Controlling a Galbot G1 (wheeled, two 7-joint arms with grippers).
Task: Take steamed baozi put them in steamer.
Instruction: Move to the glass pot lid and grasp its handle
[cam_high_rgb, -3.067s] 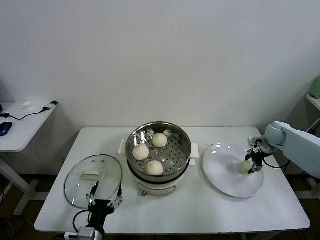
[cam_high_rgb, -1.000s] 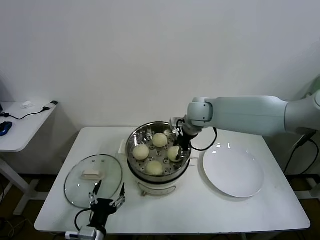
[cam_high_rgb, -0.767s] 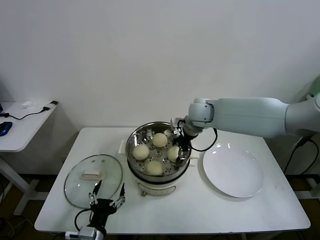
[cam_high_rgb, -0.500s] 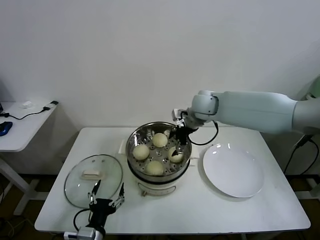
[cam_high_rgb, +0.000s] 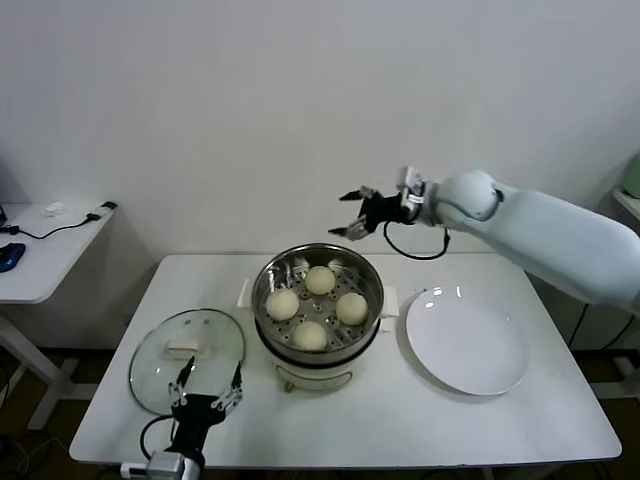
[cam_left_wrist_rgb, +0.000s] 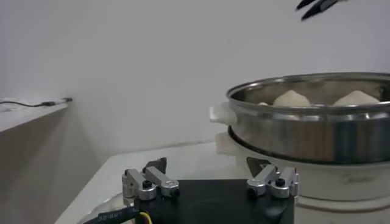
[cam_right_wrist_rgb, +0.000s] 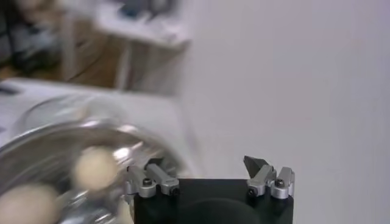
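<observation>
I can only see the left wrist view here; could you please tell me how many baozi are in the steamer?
Observer: Four steamed baozi sit in the steamer, seen from the head view.
Operator: Thank you. Is anything left on the plate?
Observer: No, the white plate beside the steamer is bare.
Operator: And where is the right gripper, please?
Observer: The right gripper hangs open and empty above the steamer's far rim.
</observation>
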